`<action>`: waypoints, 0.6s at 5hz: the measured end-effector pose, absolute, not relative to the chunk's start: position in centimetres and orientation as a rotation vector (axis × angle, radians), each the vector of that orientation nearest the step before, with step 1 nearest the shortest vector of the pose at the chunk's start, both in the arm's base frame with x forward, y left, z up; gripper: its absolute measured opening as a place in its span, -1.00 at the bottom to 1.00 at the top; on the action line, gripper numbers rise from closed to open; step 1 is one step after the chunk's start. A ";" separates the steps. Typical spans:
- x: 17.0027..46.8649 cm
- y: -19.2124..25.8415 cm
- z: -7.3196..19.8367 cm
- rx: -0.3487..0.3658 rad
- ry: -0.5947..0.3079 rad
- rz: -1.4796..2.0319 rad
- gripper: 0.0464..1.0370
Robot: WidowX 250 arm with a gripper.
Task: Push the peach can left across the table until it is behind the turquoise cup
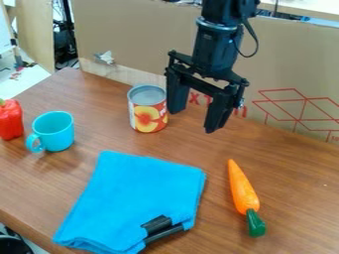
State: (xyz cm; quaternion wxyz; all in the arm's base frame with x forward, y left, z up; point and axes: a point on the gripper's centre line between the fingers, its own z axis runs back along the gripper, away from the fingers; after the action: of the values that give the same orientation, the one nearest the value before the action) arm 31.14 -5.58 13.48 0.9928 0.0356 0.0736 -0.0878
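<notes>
The black gripper (193, 121) hangs over the back middle of the table, its two fingers spread wide with nothing between them. Nearest to it, close by the finger on the left, a can (147, 109) with a peach label stands upright. A turquoise cup (54, 131) stands upright on the left, its handle toward the front left. Beside the cup, at the left edge, is a red pepper (9, 119). A folded blue cloth (136, 196) lies at the front, with a black object (159, 228) on its right front part. An orange carrot (242, 188) with a green top lies to the right.
The brown wooden table (298, 198) is backed by a tall cardboard panel (126, 39) with red print at the right. The table's front left edge runs past the cloth's near corner. Cables and a white surface (20, 74) are behind at the left.
</notes>
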 end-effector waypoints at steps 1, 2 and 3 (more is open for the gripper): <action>31.0 -5.5 12.3 0.074 0.186 -0.175 0.93; 32.4 -6.1 12.3 0.007 0.120 -0.166 0.93; 34.3 -5.5 12.2 -0.033 0.013 -0.139 0.93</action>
State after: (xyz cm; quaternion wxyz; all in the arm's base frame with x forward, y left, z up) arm 34.31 -5.53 12.21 0.9974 -0.0167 0.0066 -0.0693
